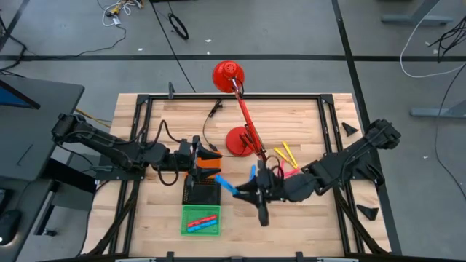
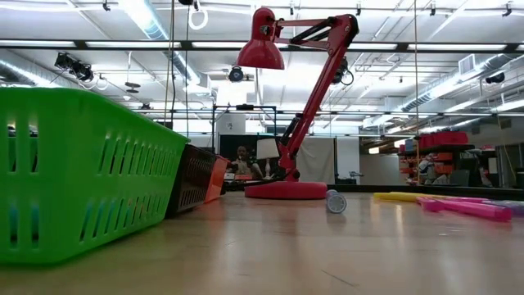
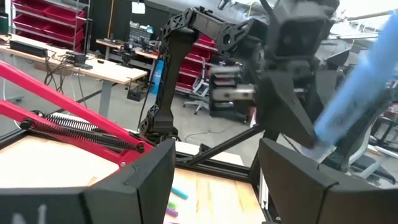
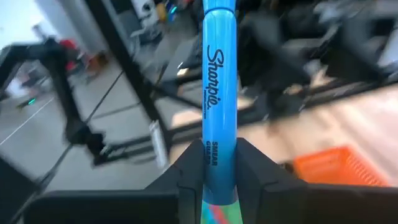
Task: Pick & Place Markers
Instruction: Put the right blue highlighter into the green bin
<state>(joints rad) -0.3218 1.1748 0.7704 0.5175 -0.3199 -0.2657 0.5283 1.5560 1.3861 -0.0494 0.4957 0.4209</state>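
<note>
My right gripper (image 1: 245,191) hangs above the middle of the table, right of the black tray (image 1: 202,192), shut on a blue marker (image 1: 226,183). My left gripper (image 1: 195,154) stands open high above the orange tray (image 1: 210,163), its fingers (image 3: 155,180) with nothing between them. In the left wrist view the blue marker (image 3: 360,93) shows ahead. Yellow markers (image 1: 287,153), a pink one (image 1: 291,172) and a blue one (image 1: 253,172) lie on the table right of the lamp base. The green tray (image 1: 200,220) holds blue and red markers. My right gripper pinches the blue marker between its two fingers near its rear end (image 4: 220,158). The fingers come about level from the table's right and lie along the marker. The marker's long front part (image 4: 221,56) sticks out ahead of the fingertips toward the left, lifted clear of the table.
A red desk lamp stands with its base (image 1: 240,140) at mid table, and its arm (image 1: 244,109) slants to the head (image 1: 228,74) at the far edge. In the low view the green tray (image 2: 82,172) fills the left, and markers (image 2: 467,207) lie at right.
</note>
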